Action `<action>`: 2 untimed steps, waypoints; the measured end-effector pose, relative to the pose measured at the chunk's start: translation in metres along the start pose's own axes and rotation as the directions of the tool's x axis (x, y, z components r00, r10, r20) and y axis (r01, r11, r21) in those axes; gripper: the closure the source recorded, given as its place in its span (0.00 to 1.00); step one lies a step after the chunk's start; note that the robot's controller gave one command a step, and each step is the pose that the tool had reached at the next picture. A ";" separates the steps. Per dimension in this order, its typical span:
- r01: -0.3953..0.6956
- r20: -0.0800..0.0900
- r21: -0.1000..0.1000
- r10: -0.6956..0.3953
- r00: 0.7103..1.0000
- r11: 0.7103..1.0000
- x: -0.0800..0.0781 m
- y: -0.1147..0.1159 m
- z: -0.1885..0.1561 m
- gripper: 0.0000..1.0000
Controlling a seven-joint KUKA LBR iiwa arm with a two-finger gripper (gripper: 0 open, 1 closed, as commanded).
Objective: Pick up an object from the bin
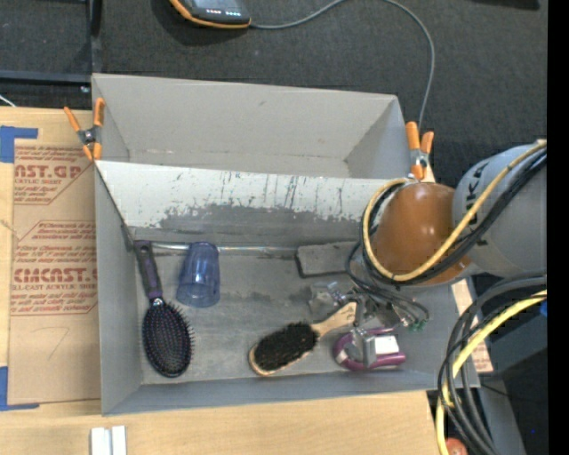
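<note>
One gripper, its opening unclear, is hovering just right of the wooden brush, apparently lining up on the purple thing there.

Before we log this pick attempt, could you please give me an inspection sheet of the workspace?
Surface: grey metal bin, floor scuffed.
Job's things: purple-handled black hairbrush at left; blue cup beside it; wooden-handled brush front middle; purple-and-white object front right.
Clutter: grey flat block near the back wall.
Grippers: gripper low in the front right corner, above the purple-and-white object.
Cables: yellow-and-black cables looped round the orange wrist cover.
Surroundings: black-and-orange device beyond the far rim.
</note>
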State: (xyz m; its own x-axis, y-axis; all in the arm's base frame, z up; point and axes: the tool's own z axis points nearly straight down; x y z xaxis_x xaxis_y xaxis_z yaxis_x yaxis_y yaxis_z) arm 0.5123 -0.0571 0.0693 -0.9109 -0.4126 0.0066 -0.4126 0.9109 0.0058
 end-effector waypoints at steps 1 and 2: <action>-0.158 0.025 0.010 0.157 0.987 0.987 -0.008 0.044 -0.007 1.00; -0.158 0.025 0.010 0.157 0.987 0.987 -0.008 0.044 -0.007 1.00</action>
State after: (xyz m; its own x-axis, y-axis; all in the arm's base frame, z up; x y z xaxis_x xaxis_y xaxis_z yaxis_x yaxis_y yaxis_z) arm 0.5010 -0.0136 0.0763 -0.9644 -0.2640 -0.0180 -0.2639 0.9645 -0.0056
